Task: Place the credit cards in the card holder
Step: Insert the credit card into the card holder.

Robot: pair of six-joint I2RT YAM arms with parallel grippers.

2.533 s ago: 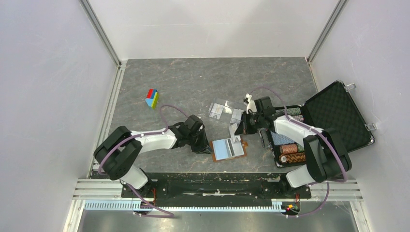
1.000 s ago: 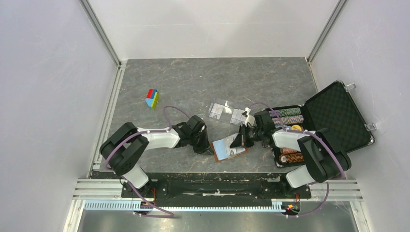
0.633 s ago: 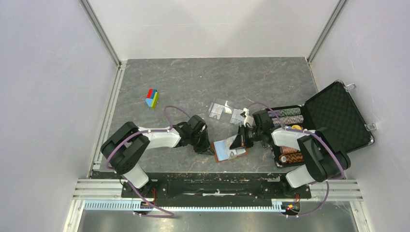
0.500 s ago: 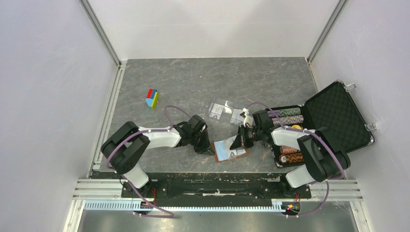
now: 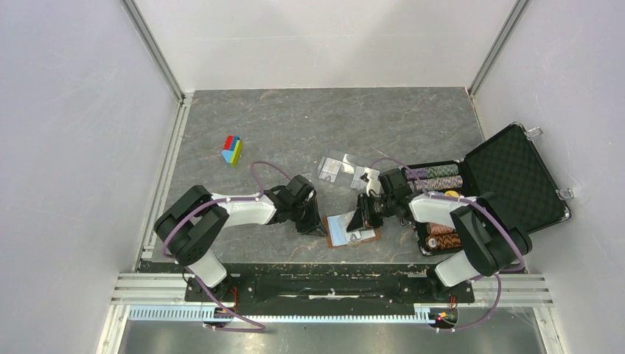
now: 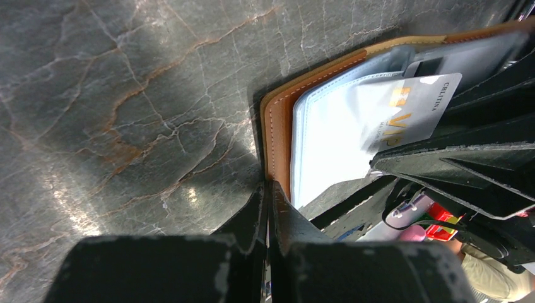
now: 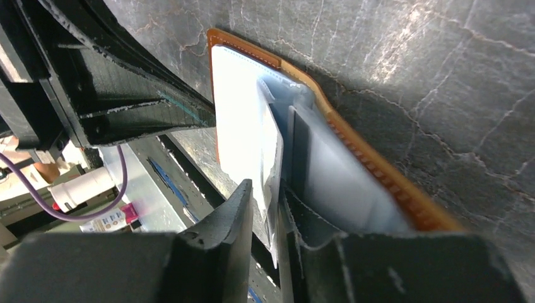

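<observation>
Releasing credit card (image 6: pixel 404 113) inside open card holder (image 6: pixel 276 129)

— Where could a hand get in around the card holder (image 5: pixel 351 229)?

— Hardly at its sides. The left gripper (image 5: pixel 315 227) sits at its left edge, fingers pressed together. The right gripper (image 5: pixel 360 220) leans over its right half with a credit card (image 6: pixel 404 115) loose between its fingers. Only the holder's middle shows between them.

— And farther out?

— The clear plastic tray (image 5: pixel 340 169) lies just behind the right gripper. The open black case (image 5: pixel 516 177), with its rows of chips (image 5: pixel 440 178), walls off the right side. The far and left table (image 5: pixel 295 122) is bare apart from a small coloured block (image 5: pixel 232 149), which sits well apart from both arms.
</observation>
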